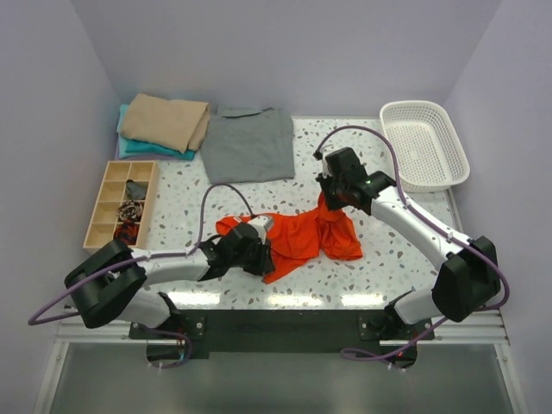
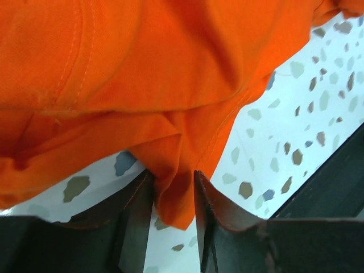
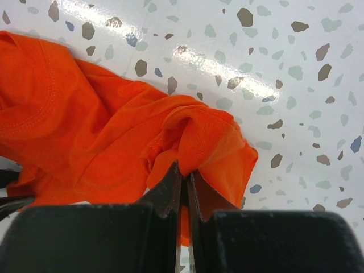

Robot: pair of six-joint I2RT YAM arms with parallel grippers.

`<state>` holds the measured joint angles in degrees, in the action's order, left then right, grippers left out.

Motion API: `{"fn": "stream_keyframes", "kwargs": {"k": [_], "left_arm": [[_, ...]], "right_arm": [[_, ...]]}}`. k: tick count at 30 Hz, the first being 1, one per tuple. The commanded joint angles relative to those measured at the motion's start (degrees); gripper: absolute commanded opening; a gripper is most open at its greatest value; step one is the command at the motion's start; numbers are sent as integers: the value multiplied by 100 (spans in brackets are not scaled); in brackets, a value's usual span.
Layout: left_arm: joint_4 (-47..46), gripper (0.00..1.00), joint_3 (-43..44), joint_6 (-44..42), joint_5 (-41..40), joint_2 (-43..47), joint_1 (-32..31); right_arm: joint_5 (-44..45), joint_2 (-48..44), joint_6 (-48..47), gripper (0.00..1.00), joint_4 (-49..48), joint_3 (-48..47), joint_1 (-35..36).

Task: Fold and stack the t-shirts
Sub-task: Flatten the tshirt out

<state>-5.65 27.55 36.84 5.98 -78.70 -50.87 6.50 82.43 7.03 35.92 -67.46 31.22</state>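
An orange-red t-shirt [image 1: 302, 235] lies crumpled on the speckled table, between the two arms. My left gripper [image 1: 263, 246] is low at its front edge, left of the middle. In the left wrist view the fingers [image 2: 173, 182] stand partly apart, with a hanging fold of the orange cloth [image 2: 170, 193] between them. My right gripper [image 1: 332, 203] is shut on a bunched ridge at the shirt's right side [image 3: 210, 136], with the jaws [image 3: 185, 173] pinched tight. A grey t-shirt [image 1: 250, 145] lies flat at the back. Left of it, a folded tan shirt [image 1: 166, 121] rests on a teal one [image 1: 138, 148].
A white mesh basket [image 1: 457, 159] stands at the back right corner. A wooden compartment tray [image 1: 123, 163] with small items sits along the left edge. The table's dark front edge [image 2: 335, 182] runs close to the left gripper.
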Motion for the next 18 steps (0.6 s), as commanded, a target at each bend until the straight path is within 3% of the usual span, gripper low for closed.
{"fn": "stream_keyframes", "kwargs": {"k": [1, 2, 6, 10, 12, 13, 16, 18], "left_arm": [[-323, 13, 224, -54, 70, -304, -54], [-279, 0, 294, -124, 88, -313, -46], [552, 0, 908, -414, -96, 142, -54], [1758, 0, 2136, -774, -544, 828, -28], [2276, 0, 2551, -959, -859, 1092, 24], [2418, 0, 2928, -1003, -948, 1163, 60], [2709, 0, 3421, -1161, -1142, 1365, 244], [2718, 0, 3555, -1319, -1291, 1444, 402]], "right_arm": [[167, -236, 27, 3, -68, 5, -2], [193, -263, 27, 3, -42, 5, 7], [395, -412, 9, 3, 152, -48, -11], [589, -597, 0, 7, 187, 118, -2], [624, -641, 0, 18, 170, 189, -2], [633, -641, 0, 36, 161, 259, -2], [808, -632, 88, 53, 126, 356, -2], [957, -641, 141, 59, 73, 392, -2]]}}
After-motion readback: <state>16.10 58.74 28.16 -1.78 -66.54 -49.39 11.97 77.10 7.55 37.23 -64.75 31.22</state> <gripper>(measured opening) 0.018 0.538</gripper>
